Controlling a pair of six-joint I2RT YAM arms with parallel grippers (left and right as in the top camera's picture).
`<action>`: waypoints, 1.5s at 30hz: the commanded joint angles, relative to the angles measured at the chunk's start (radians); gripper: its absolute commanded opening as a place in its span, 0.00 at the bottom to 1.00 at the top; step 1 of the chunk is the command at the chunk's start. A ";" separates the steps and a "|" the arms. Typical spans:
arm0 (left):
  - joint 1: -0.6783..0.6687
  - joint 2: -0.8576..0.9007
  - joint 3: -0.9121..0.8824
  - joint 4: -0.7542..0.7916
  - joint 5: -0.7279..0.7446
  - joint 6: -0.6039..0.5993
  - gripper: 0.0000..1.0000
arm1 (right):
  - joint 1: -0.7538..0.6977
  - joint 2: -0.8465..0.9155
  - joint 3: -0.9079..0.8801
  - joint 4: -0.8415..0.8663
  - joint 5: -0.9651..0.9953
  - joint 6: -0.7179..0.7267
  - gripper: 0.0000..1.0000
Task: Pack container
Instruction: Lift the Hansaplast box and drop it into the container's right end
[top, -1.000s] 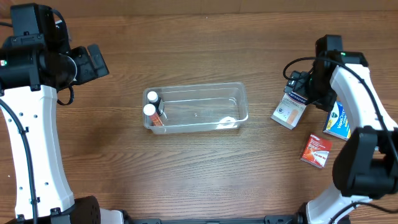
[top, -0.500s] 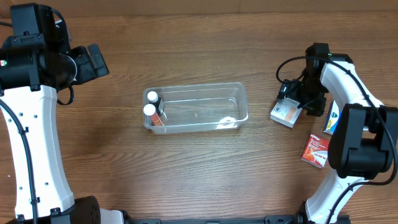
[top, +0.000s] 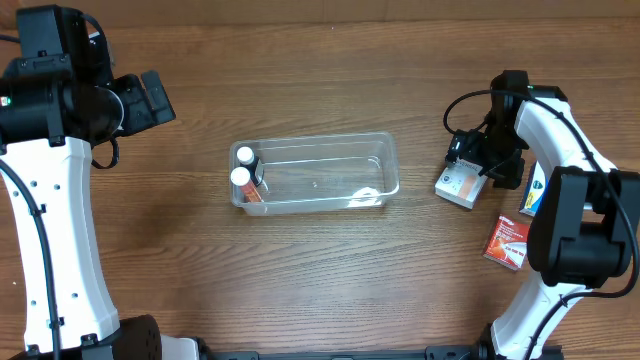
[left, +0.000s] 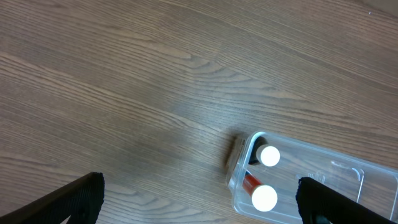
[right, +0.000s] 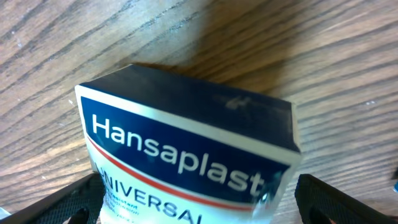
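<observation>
The clear plastic container (top: 322, 183) lies at the table's middle. Two white-capped bottles (top: 242, 167) stand at its left end; a glare of light shows at its right end. The container's left end also shows in the left wrist view (left: 240, 179), with the bottle caps (left: 265, 197). My left gripper (top: 152, 98) is open and empty, up and left of the container. My right gripper (top: 468, 160) is down over a white and blue Hansaplast box (top: 458, 187) right of the container. In the right wrist view the fingers (right: 199, 202) straddle that box (right: 186, 155), open, with a gap on the right.
A red box (top: 508, 243) lies at the front right. A blue box (top: 538, 195) lies beside it, partly hidden behind my right arm. Bare wooden table surrounds the container.
My right gripper has moved left and down over the Hansaplast box, and is still moving. The left arm has not moved.
</observation>
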 joint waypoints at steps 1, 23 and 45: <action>0.003 0.005 0.011 0.000 0.010 0.027 1.00 | 0.004 -0.079 0.016 0.001 0.039 -0.005 1.00; 0.003 0.005 0.011 -0.001 0.010 0.028 1.00 | 0.030 -0.077 -0.133 0.150 0.020 -0.004 0.83; 0.003 0.005 0.011 -0.011 0.011 0.035 1.00 | 0.494 -0.428 0.199 -0.136 0.023 -0.088 0.80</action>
